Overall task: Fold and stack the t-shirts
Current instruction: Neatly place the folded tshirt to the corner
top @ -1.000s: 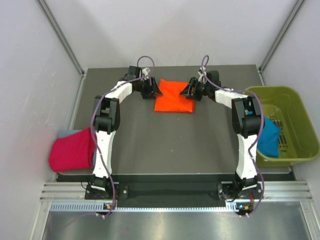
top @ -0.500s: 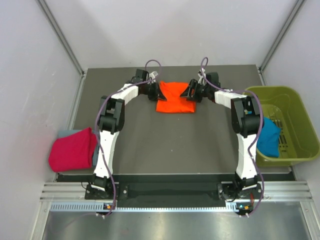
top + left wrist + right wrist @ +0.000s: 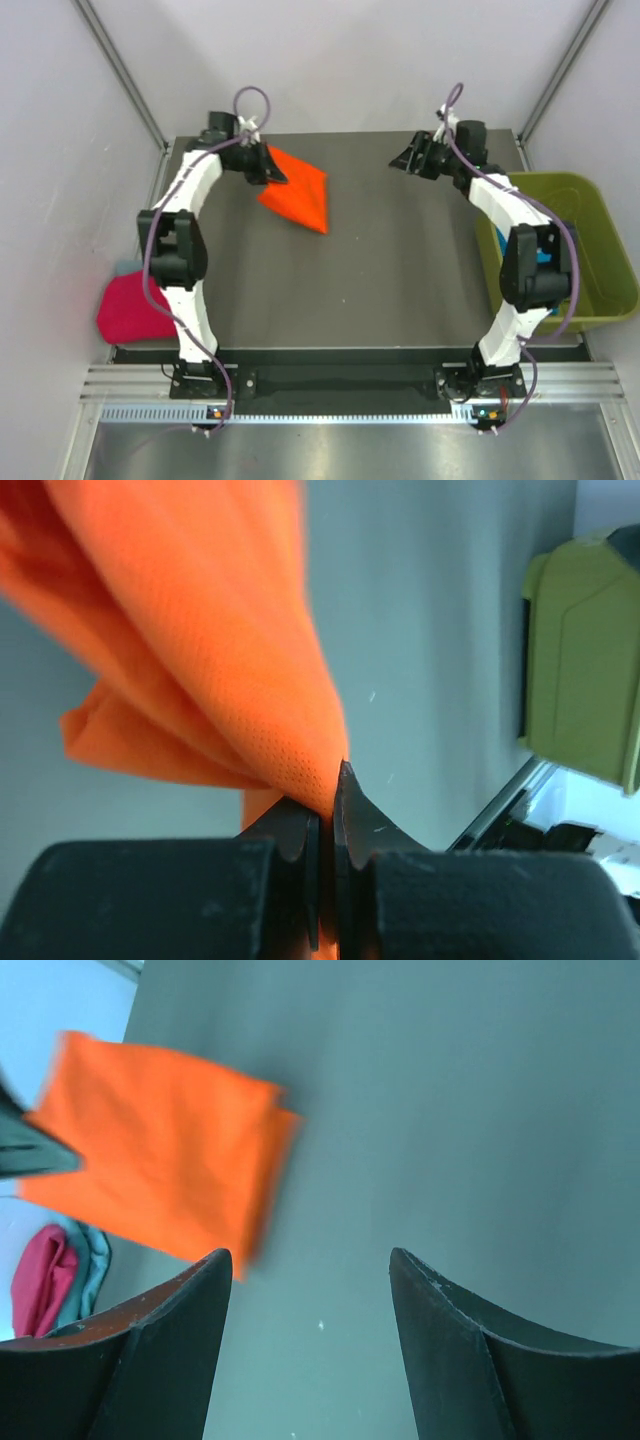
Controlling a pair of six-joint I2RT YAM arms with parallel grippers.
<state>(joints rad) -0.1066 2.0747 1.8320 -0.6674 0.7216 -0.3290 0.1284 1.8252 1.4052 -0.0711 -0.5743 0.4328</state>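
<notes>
Top external view, left gripper [image 3: 273,174] pinched tight on orange t-shirt [image 3: 301,194] corner, right gripper [image 3: 398,162] spread apart, holding nothing.

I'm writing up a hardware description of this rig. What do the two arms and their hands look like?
The left arm and right arm match: white link shells with black joints. A thin purple cable runs along each, looping free near the wrist. The left hand and right hand have two matte black fingers, broad at the root and curving to a narrow tip.
</notes>
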